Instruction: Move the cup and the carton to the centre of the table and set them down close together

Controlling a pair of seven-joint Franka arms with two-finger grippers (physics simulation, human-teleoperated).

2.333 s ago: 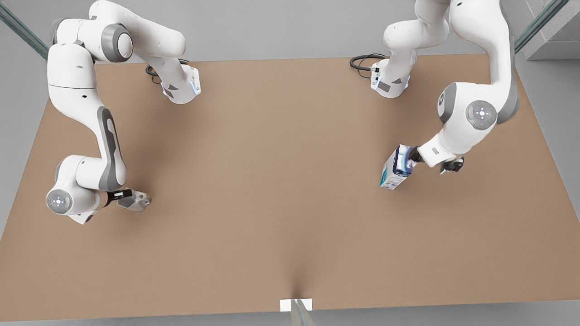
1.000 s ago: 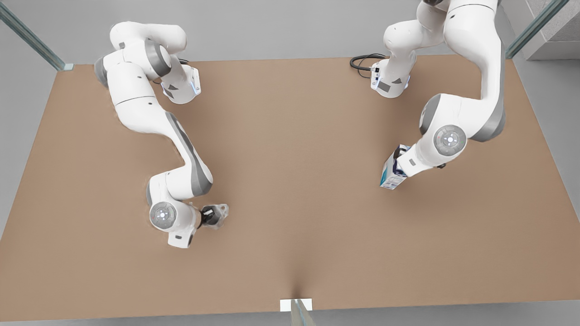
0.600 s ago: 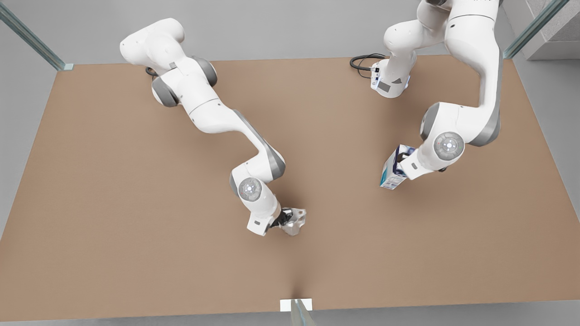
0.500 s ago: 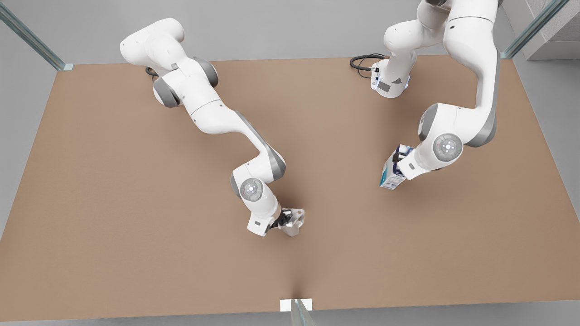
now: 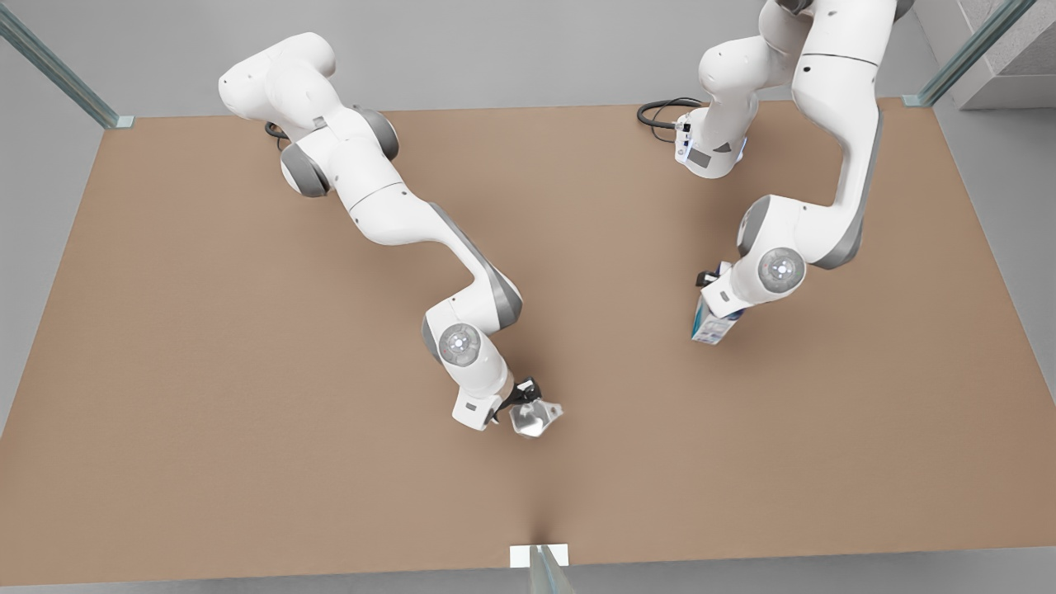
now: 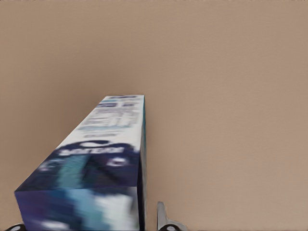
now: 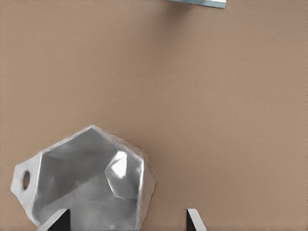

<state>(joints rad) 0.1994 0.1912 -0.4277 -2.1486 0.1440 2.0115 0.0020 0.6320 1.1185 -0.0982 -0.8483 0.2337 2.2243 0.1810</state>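
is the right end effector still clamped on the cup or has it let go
Let go: the right end effector is open, one fingertip standing clear of the cup, which rests on the table.

Between the cup (image 5: 534, 417), near the tabletop's (image 5: 206, 371) middle, and the carton (image 5: 711, 323), toward the front view's right, lies a bare brown stretch wide enough for passage. The right gripper (image 5: 528, 400) crowds the cup's far left side, and the left gripper (image 5: 716, 285) sits over the carton. The two arm bases and a coiled cable (image 5: 657, 114) block the far edge.
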